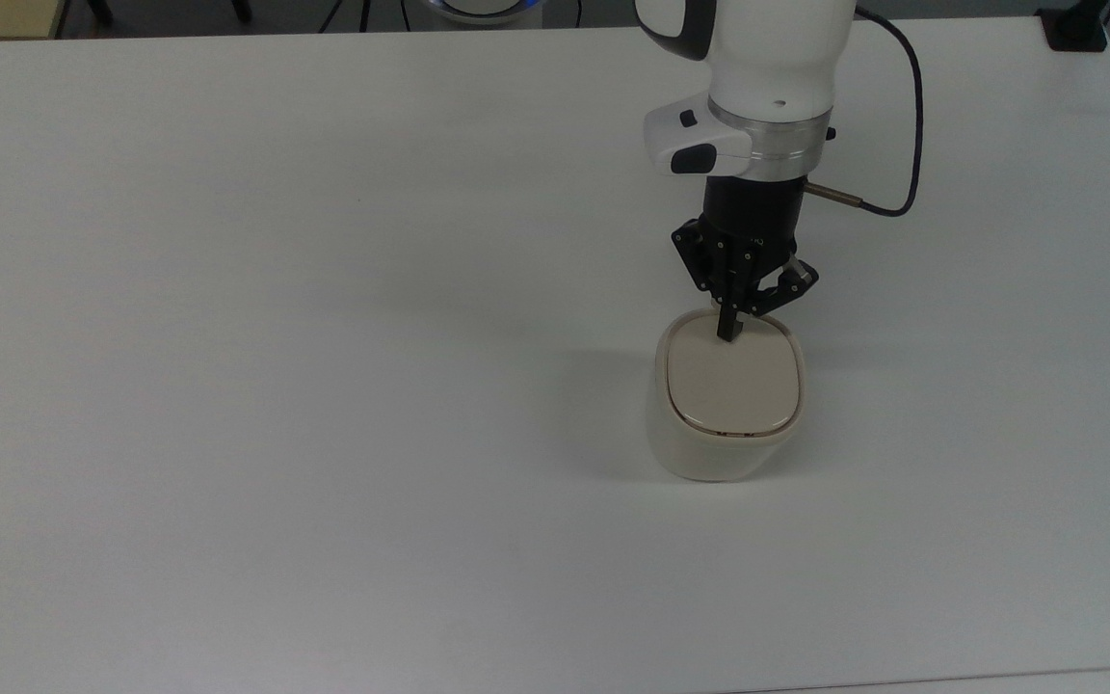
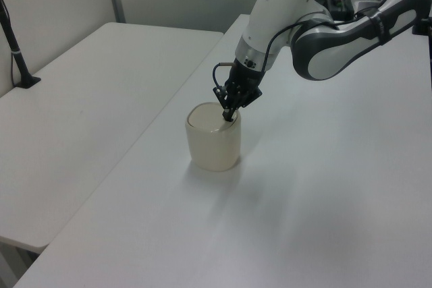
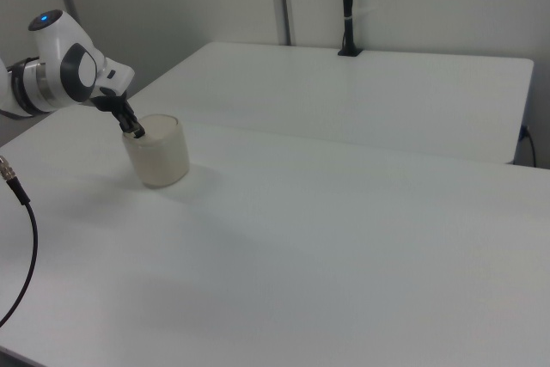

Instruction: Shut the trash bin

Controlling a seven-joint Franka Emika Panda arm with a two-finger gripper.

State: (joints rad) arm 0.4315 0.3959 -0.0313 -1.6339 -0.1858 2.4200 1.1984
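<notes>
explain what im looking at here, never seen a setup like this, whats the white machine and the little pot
The white machine is a robot arm. Its black gripper has its jaws shut, and the tip presses on the lid of a small cream trash bin, near the lid's edge. The lid lies flat, so the bin looks closed. It stands on a white table. All three pictures show the same moment: one camera looks down from above, two look from opposite sides. Nothing is held.

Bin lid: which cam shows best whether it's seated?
Top view: the whole lid lies flat inside the bin rim, claw at its far edge. Left view shows the lid obliquely; right view does too.
</notes>
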